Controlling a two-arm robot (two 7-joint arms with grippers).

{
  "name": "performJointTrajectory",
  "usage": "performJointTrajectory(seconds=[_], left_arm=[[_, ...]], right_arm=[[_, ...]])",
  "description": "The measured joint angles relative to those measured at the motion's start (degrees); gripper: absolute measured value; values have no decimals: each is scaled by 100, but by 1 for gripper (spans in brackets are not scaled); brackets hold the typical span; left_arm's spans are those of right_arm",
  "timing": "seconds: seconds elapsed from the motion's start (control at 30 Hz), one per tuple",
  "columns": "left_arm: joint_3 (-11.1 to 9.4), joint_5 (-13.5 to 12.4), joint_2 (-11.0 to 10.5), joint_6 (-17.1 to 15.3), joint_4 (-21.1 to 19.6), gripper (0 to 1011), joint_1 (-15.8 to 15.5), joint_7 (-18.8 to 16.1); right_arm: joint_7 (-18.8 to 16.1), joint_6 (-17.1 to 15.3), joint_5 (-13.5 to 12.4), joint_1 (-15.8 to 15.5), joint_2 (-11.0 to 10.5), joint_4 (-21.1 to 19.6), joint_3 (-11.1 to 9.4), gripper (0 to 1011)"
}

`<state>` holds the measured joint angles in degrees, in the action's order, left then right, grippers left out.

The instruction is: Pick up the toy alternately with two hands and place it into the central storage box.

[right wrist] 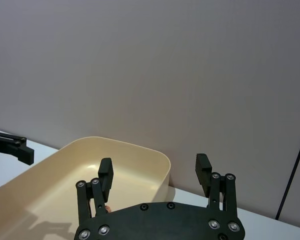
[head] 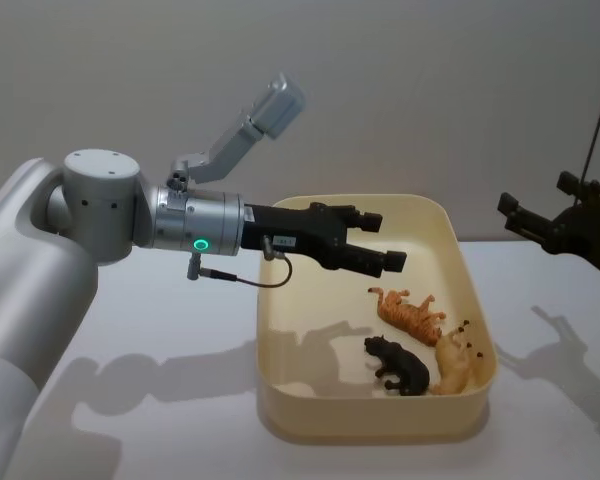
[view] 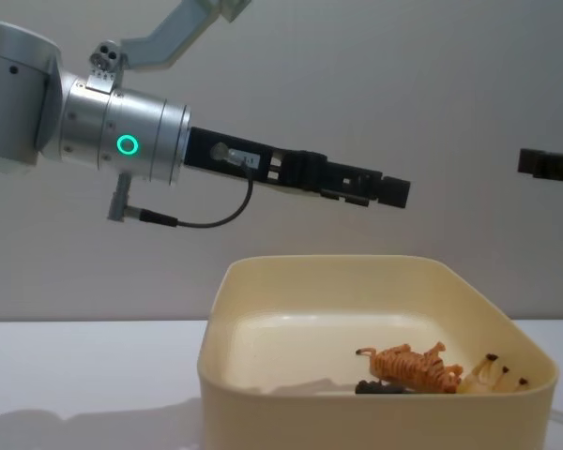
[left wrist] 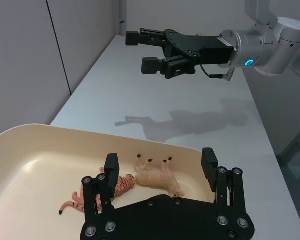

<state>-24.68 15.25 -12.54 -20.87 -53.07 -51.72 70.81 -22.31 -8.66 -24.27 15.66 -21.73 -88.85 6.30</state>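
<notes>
The central storage box point(head: 360, 425) is a cream-yellow tub in the middle of the white table. Three toy animals lie in its near right corner: an orange tiger point(head: 410, 312), a black animal point(head: 398, 365) and a tan animal point(head: 455, 362). My left gripper point(head: 385, 240), on the silver arm with the green ring light, hovers open and empty above the box's far half, well above the toys. My right gripper point(head: 535, 205) hangs open in the air to the right of the box. In the left wrist view the tiger point(left wrist: 121, 186) and tan animal point(left wrist: 157, 177) lie beside each other.
The white table point(head: 160, 400) runs around the box, with a grey wall close behind. A thin black seam runs up the wall at the far right. From the chest view the box wall point(view: 357, 403) rises in front and partly hides the toys.
</notes>
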Motion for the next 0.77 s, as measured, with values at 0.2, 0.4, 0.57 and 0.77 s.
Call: performJointTrajectory(seconds=[0.2, 0.4, 0.57, 0.77], left_arm=[[-17, -22, 18, 5, 58, 1001, -35, 56], [-26, -32, 29, 9, 92, 1001, -54, 92], [-31, -38, 34, 12, 109, 1001, -66, 109], [-34, -42, 38, 12, 124, 1001, -74, 123]], right_arm=[[0, 0, 0, 0, 0, 0, 0, 1001], [0, 0, 0, 0, 0, 0, 0, 1001], [0, 0, 0, 0, 0, 0, 0, 1001], [0, 0, 0, 0, 0, 0, 0, 1001]])
